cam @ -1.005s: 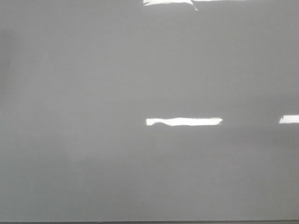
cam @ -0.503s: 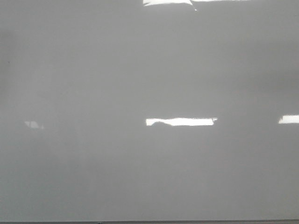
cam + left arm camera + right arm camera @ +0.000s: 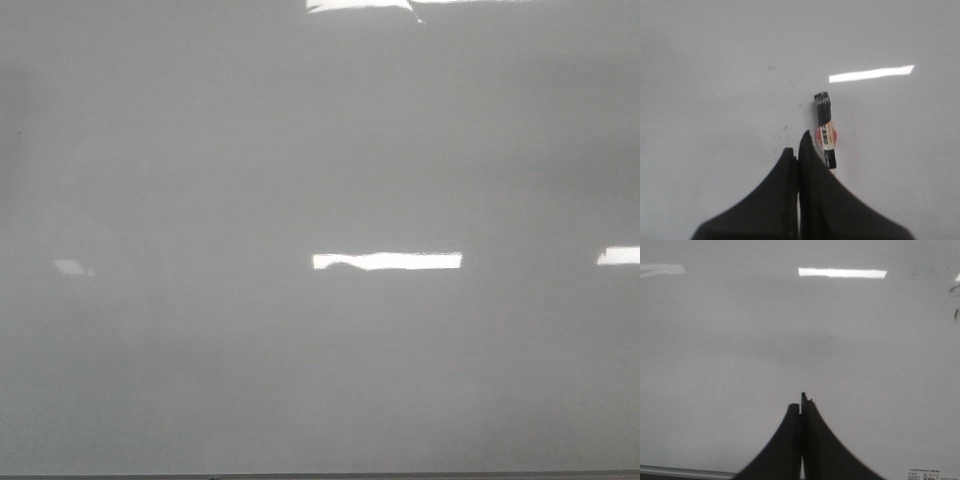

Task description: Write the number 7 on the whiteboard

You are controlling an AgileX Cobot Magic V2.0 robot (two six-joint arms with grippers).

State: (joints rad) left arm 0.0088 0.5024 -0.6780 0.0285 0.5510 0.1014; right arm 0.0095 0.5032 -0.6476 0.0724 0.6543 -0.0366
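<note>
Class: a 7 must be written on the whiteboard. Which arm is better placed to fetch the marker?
Probably the left. The marker lies on the whiteboard just beside the shut left gripper. The right gripper, also shut, shows only bare board ahead.

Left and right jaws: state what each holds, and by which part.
Nothing is held. The left gripper is shut and empty, with the marker lying on the whiteboard beside it. The right gripper is shut and empty too.
</note>
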